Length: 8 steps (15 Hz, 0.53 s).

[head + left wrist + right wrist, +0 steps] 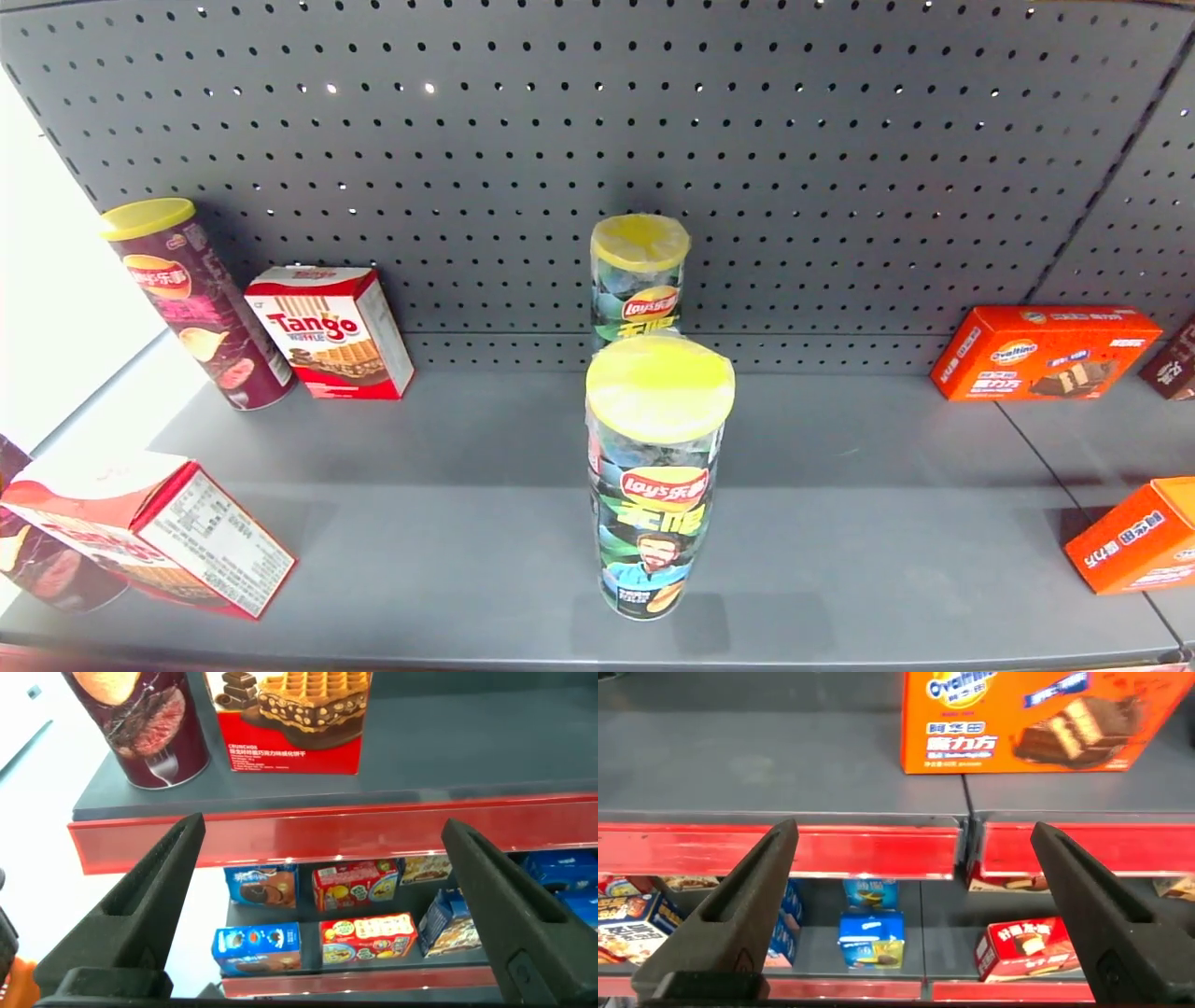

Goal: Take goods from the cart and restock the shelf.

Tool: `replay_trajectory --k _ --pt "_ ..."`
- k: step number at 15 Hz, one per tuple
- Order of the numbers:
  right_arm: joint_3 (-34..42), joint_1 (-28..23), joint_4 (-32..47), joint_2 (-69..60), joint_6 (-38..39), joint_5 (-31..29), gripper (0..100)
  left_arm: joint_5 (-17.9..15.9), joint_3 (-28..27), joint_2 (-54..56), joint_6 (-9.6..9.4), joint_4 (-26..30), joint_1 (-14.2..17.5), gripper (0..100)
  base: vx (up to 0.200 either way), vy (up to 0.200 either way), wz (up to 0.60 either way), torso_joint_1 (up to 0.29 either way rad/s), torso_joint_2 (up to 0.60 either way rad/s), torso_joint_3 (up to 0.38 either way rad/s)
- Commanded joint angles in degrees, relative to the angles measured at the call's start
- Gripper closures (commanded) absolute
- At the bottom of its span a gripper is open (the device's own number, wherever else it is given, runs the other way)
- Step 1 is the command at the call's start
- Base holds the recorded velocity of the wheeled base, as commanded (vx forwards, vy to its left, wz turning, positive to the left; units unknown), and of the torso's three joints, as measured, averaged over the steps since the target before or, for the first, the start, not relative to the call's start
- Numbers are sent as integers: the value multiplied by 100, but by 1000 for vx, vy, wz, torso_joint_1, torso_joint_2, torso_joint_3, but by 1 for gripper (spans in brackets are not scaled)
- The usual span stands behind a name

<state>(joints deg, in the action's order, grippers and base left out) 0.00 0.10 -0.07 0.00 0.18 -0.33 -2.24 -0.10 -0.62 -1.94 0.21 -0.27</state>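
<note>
Grey metal shelf bears all the goods. Nearest its front edge on the left, a dark can stands just beside the near red box; at the front right sits the near orange box. In the middle a green can stands upright under a yellow lid, and straight behind it stands a second green can, also lidded, close to the pegboard. At the back left, a maroon can with a yellow lid stands just beside the far red box. At the back right lies the far orange box, with a brown box at the view's edge. Every can and box is closed, so the contents are hidden. The left gripper hangs before the shelf's red lip, below the dark can and near red box, its jaws spread wide and empty. The right gripper sits likewise before the lip, below an orange box, spread wide and touching nothing. Between the jaws, small boxes show on a lower shelf.
</note>
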Motion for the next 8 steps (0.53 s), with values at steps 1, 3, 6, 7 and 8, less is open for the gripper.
replay_trajectory --k 1,3,6,7,8 --pt "0 -1 -1 0 -1 -2 0 -4 1 -8 0 -3 0 0 0 0 0 0 0 0" --pt "0 -1 -1 0 -1 -2 0 -4 1 -8 0 -3 0 0 -200 0 0 0 0 -2" --pt "0 -1 -1 0 -1 -2 0 5 1 -8 36 -3 0 0 0 0 0 0 0 0" --pt "0 -1 -1 0 -1 -2 0 5 1 1 36 -3 0 0 0 0 0 0 0 0" --pt "0 -1 -1 0 -1 -2 0 5 1 -8 36 -3 0 0 0 0 0 0 0 0"
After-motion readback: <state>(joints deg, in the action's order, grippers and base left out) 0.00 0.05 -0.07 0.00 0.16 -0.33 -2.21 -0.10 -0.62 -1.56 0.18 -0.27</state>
